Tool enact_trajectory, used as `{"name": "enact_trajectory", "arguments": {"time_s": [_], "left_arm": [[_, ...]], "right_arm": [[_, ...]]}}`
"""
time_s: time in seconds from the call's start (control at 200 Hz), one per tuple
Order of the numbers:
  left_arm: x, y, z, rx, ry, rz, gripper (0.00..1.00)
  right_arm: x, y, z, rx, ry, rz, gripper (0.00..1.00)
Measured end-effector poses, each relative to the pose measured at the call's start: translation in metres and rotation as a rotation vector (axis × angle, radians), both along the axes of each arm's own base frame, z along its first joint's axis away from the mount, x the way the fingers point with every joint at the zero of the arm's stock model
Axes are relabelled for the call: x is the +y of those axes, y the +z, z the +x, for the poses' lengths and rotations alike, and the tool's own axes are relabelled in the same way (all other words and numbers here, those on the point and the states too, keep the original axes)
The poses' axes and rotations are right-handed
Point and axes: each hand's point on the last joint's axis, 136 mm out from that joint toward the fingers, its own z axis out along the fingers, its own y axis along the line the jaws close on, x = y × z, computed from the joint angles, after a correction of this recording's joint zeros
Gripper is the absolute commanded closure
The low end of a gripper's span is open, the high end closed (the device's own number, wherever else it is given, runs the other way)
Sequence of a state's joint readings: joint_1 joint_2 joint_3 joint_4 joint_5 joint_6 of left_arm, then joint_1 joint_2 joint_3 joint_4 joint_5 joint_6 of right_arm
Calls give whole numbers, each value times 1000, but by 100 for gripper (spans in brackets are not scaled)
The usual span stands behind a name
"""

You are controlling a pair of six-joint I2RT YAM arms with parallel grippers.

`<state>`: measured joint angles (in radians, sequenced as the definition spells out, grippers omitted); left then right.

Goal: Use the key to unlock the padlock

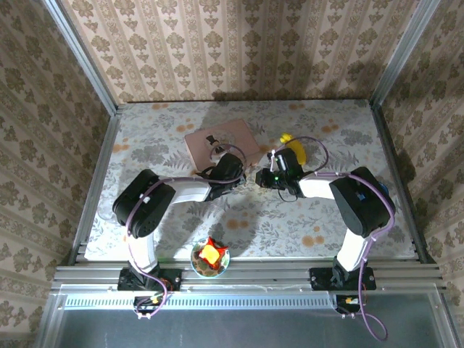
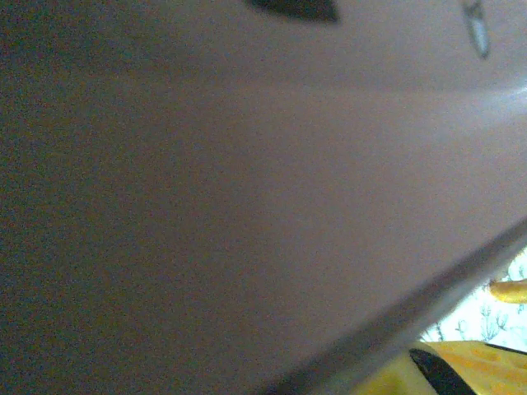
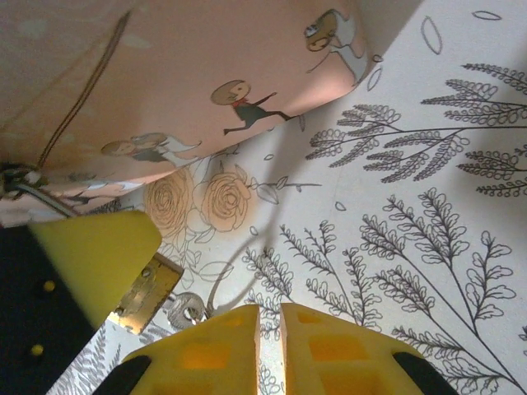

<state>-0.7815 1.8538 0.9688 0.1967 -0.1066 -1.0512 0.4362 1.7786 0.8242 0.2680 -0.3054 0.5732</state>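
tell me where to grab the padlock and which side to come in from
Probably the brass body, pinched across its two narrow edges. In the right wrist view its broad flat face is toward the camera and the silvery loop sticks out at the lower right. So come in from the upper-left end, where a yellow finger overlaps it, and leave the loop free.

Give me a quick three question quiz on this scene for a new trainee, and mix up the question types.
1. True or false: the padlock lies inside the bowl.
2. Which fruit lies just right of the pink box in the top view?
3. The right gripper has its fingers: A) spread wide, B) nearly together, C) around the fruit.

Key
1. False: it is held in the left gripper near the pink box.
2. The banana.
3. B.
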Motion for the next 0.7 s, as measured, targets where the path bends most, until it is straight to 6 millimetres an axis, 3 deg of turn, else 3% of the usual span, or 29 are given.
{"name": "enact_trajectory", "arguments": {"time_s": [0.12, 0.425, 0.7], "left_arm": [[6, -6, -2, 33, 16, -51, 98], [5, 2, -5, 69, -12, -163, 100], [6, 8, -10, 112, -47, -221, 100]], "right_arm": [[9, 2, -11, -39, 63, -28, 80], [29, 10, -47, -251, 258, -225, 74], [20, 13, -45, -387, 318, -366, 68]]}}
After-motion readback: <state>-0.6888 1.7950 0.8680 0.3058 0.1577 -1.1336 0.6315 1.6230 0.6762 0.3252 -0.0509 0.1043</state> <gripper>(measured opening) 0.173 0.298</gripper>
